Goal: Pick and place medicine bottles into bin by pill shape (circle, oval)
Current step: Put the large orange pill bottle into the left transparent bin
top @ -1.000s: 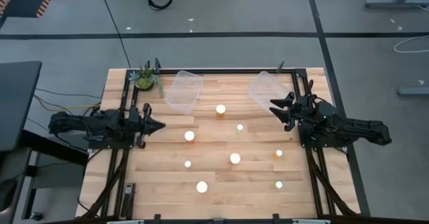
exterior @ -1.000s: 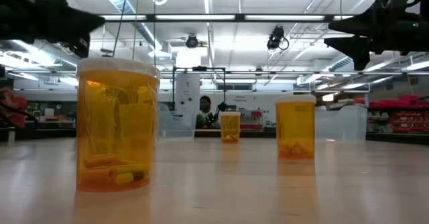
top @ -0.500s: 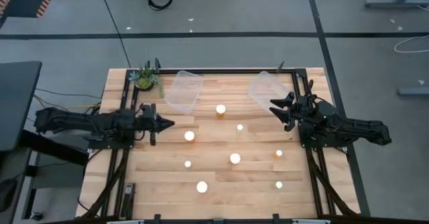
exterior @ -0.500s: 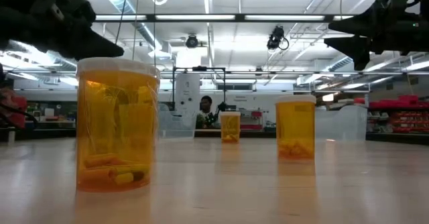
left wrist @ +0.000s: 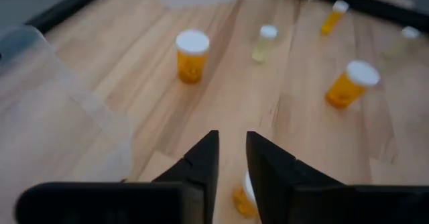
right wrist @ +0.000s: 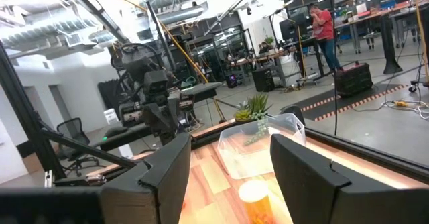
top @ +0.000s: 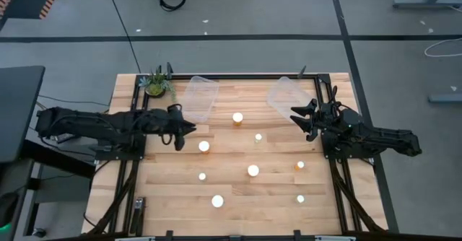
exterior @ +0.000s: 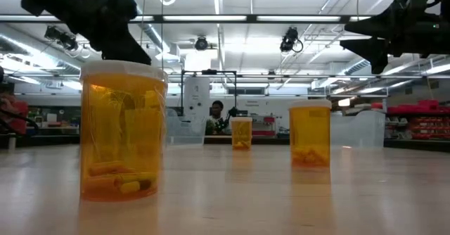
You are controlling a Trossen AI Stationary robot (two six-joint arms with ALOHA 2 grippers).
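Across the wooden table [top: 238,198] stand orange medicine bottles [top: 204,146]; both claws, left [top: 186,128] and right [top: 297,115], hang released.

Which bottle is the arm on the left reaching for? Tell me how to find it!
In the high view, start at the little plant in the table's far left corner, then go to the clear bin beside it. Just in front of that bin the left gripper hovers, and the bottle sits right by its tip. Its white cap is wide, wider than the narrow-capped bottle nearer the front edge.
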